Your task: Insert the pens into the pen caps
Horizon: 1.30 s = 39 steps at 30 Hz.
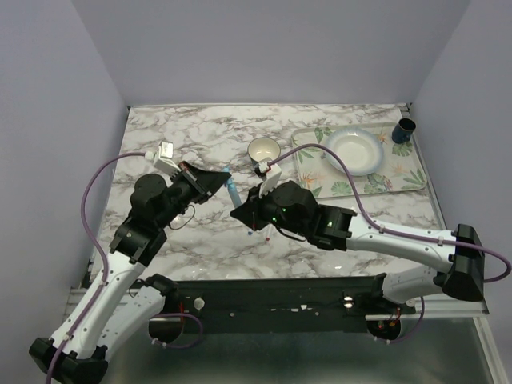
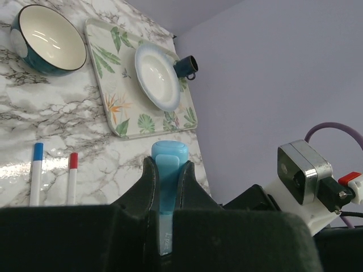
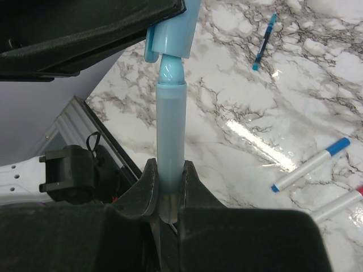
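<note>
Right wrist: pale blue pen point(image 3: 171, 130) upright, pinched in right gripper point(image 3: 169, 167), tip at mouth of cap point(image 3: 170, 37). Cap clamped between left gripper point(image 2: 168, 170) fingers. Held over mid-table point(image 1: 240, 136), well off every edge. Blue-ended pen point(image 3: 309, 170) and red-ended pen point(image 3: 334, 207) flat nearby, apart. Tray point(image 1: 320, 184) against far right edge.

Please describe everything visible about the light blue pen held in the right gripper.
The light blue pen has a frosted, plastic-looking barrel narrowing to a rounded tip. The right gripper clamps its lower end, above the marble table. Its tip touches the mouth of a light blue cap held by the left gripper.
</note>
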Tool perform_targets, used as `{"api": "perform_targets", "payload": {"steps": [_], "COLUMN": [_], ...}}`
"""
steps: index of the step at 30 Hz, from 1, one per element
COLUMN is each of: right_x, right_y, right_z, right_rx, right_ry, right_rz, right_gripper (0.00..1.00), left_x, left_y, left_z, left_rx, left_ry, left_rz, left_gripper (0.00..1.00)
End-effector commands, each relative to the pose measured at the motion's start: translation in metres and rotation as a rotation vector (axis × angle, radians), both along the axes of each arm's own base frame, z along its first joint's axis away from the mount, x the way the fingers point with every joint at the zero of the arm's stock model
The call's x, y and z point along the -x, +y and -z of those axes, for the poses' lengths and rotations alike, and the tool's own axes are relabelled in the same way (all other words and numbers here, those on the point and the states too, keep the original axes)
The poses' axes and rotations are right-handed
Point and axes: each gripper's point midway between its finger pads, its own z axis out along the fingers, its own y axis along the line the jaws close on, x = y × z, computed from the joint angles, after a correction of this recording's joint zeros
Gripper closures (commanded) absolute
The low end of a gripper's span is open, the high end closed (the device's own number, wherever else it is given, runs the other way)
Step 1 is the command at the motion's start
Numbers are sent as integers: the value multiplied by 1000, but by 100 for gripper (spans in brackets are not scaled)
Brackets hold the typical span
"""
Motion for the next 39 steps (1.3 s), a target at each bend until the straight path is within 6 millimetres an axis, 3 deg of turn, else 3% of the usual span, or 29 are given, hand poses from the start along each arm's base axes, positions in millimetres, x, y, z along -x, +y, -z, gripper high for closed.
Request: {"api": "perform_targets", "payload": {"steps": [1, 9, 11, 17, 22, 28, 34, 39], "right_x": [-4, -24, -34, -56, -58, -63, -70, -78], "right_y": [5, 8, 3, 1, 13, 20, 21, 17], "right_z": [-11, -31, -27, -48, -69, -65, -95, -105], "right_rx": [-17, -1, 22, 3, -28, 48, -1, -38], "right_ry": [-8, -53, -55, -135, -202, -185, -243, -256], "right_rz": [23, 112, 180, 280, 240, 245, 261, 255], "right_gripper": [99, 99, 99, 99, 99, 99, 99, 99], "left_x": [8, 11, 11, 8, 3, 1, 1, 10], "left_y": [0, -8, -9, -3, -4, -9, -17, -31], "left_z": [9, 28, 33, 46, 50, 55, 63, 66], "left_rx": [-29, -31, -38, -95, -122, -194, -183, -112], "left_ry": [-1, 32, 40, 53, 51, 22, 30, 81], "left_rz": [22, 46, 45, -13, -17, -7, 17, 83], "left_gripper": [100, 100, 100, 100, 100, 100, 100, 100]}}
